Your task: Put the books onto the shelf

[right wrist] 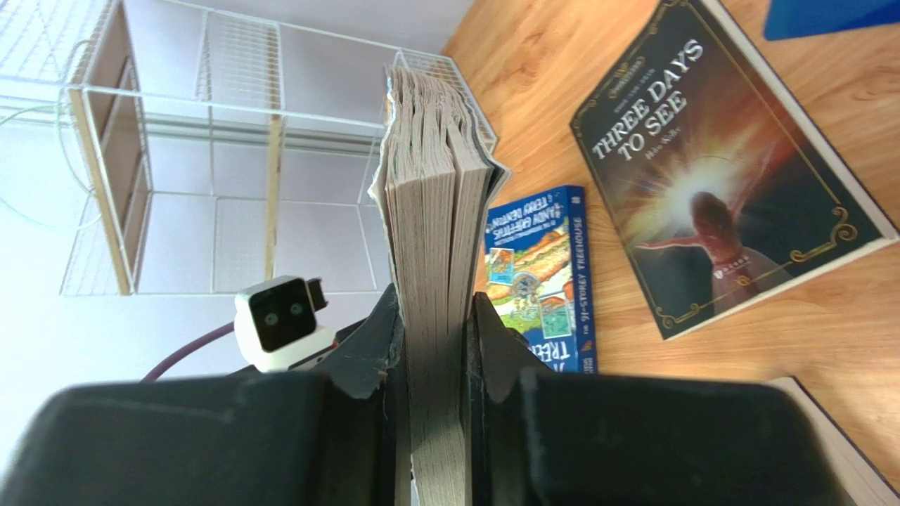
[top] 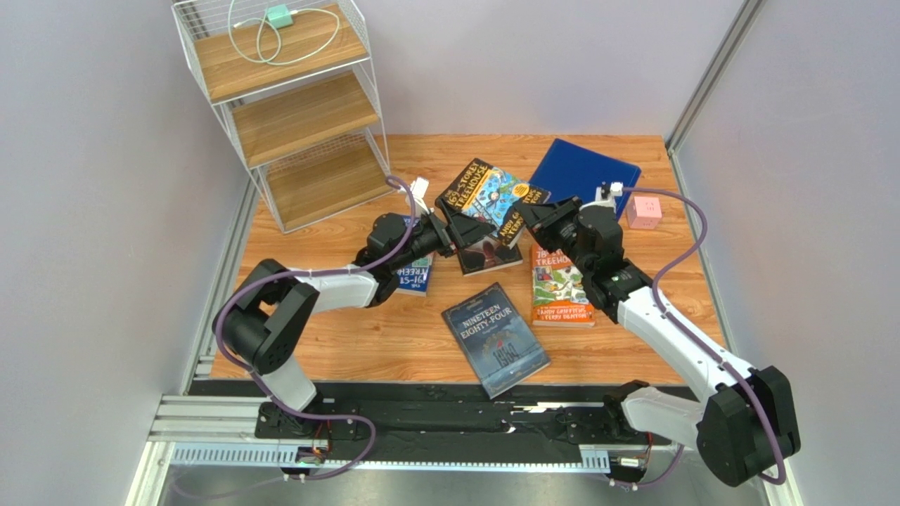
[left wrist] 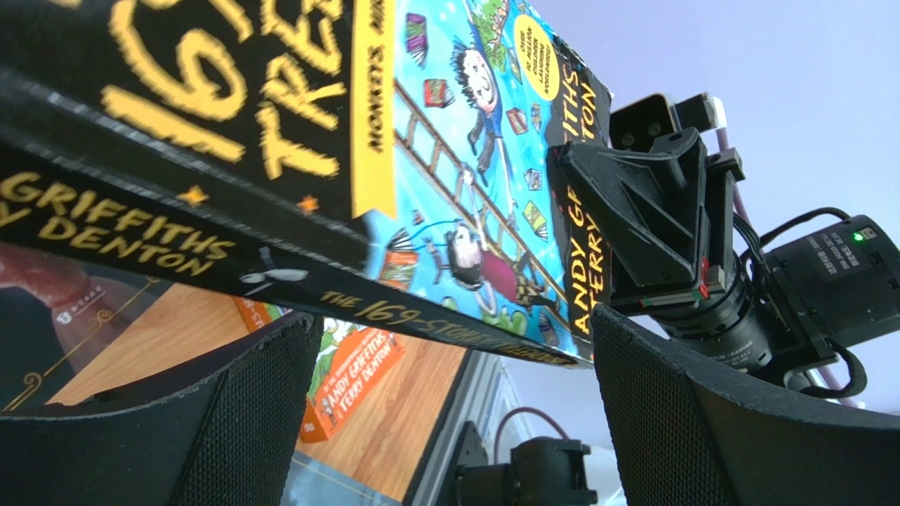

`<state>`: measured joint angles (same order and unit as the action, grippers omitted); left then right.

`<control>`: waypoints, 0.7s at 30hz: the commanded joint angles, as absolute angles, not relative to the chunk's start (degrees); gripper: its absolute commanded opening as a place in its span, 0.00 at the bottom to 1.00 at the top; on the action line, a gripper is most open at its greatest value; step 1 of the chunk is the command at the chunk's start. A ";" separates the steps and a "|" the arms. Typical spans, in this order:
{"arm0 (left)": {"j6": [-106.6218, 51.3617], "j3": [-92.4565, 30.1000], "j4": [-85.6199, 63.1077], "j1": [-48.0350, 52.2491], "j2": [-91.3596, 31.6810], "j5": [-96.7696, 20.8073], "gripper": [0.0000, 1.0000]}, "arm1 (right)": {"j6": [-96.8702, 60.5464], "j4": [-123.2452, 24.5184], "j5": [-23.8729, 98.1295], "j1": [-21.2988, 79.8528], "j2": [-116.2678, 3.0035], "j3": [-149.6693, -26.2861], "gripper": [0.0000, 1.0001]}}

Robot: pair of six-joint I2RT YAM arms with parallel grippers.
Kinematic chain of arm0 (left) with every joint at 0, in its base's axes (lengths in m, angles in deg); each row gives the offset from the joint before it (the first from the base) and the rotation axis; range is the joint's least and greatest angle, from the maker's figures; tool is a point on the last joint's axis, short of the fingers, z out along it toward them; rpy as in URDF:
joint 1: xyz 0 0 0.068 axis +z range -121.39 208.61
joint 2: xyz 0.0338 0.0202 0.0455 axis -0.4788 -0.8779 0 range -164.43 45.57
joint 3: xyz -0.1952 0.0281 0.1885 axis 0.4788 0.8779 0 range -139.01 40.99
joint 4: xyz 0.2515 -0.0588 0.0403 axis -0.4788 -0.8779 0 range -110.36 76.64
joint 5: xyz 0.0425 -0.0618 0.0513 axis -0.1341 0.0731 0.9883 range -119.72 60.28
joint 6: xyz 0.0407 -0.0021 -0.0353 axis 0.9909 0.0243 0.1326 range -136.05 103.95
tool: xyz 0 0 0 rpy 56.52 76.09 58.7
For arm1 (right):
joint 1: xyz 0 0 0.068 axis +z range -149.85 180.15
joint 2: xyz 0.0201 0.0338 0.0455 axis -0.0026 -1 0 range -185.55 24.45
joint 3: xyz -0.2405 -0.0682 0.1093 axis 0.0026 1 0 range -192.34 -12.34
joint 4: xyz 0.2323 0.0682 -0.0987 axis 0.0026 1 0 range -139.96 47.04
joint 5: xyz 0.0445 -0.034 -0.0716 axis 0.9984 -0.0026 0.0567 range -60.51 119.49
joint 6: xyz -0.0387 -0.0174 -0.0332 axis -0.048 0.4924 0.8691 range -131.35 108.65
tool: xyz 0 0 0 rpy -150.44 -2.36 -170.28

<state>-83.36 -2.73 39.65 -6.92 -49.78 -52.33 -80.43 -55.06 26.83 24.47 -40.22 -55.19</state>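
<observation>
We see a plain blue folder lying at the far edge of the wooden table, a small pink box just beside it on the right

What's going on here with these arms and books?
The right gripper is clamped on the yellow-black Treehouse book, holding it off the table. The left gripper, wide open, is right beside that book without gripping it. Four other books lie on the table: Nineteen Eighty-Four, Three Days to See, orange Treehouse, blue Treehouse. No book is on the shelf yet.
</observation>
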 commanded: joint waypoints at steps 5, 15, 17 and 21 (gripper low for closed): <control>-82.58 -5.59 45.53 -7.16 -47.51 -52.05 1.00 | -79.90 -59.98 33.25 24.14 -39.62 -59.19 0.00; -82.67 -18.49 44.74 -5.67 -52.26 -54.94 0.00 | -73.33 -54.90 45.13 24.76 -37.27 -57.88 0.00; -81.19 -20.09 40.45 -4.71 -51.21 -57.56 0.00 | -70.25 -52.17 43.47 24.67 -35.59 -57.69 0.04; -70.75 -25.27 24.21 -3.83 -47.87 -62.93 0.00 | -59.97 -40.66 39.07 23.97 -30.06 -58.84 0.89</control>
